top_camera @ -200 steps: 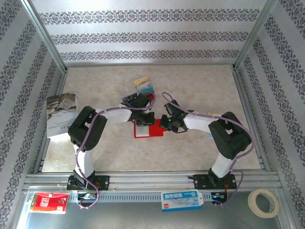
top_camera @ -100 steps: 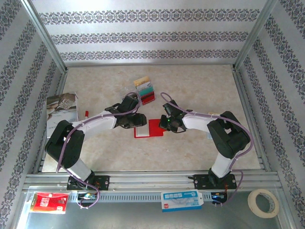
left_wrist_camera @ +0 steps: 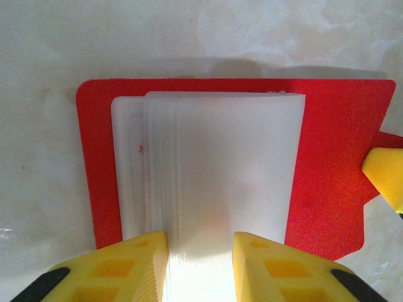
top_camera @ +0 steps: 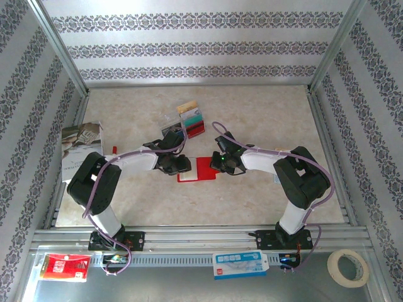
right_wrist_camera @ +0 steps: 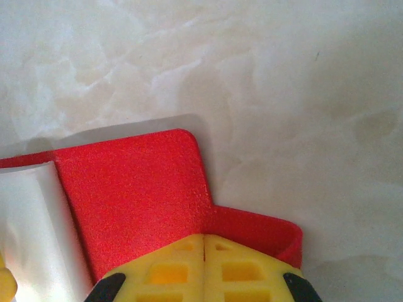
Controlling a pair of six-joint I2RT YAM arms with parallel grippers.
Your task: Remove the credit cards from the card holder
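Observation:
The red card holder [top_camera: 203,170] lies open on the table, its pale clear pockets [left_wrist_camera: 214,163] fanned upward. My left gripper [top_camera: 179,165] is at its left end. The jaws [left_wrist_camera: 200,242] stand open, one yellow finger on each side of the pocket stack's near end, and no card shows between them. My right gripper [top_camera: 220,162] is shut, its closed fingertips [right_wrist_camera: 204,238] pressed on the holder's right edge by the side tab [right_wrist_camera: 264,229]. One of its fingers [left_wrist_camera: 385,179] shows over that tab. Several credit cards [top_camera: 191,119], tan, teal and red among them, lie spread behind the holder.
A printed magazine [top_camera: 80,150] lies at the table's left edge, with a small red item [top_camera: 114,150] beside it. Below the front rail sit a red-and-white packet [top_camera: 63,267], a blue-and-white box [top_camera: 239,263] and a tape roll [top_camera: 348,267]. Patterned walls close three sides.
My left gripper has shifted a little left, to the holder's left end, and its elbow swung left. Its jaws opened wide, then narrowed. The right arm has held still.

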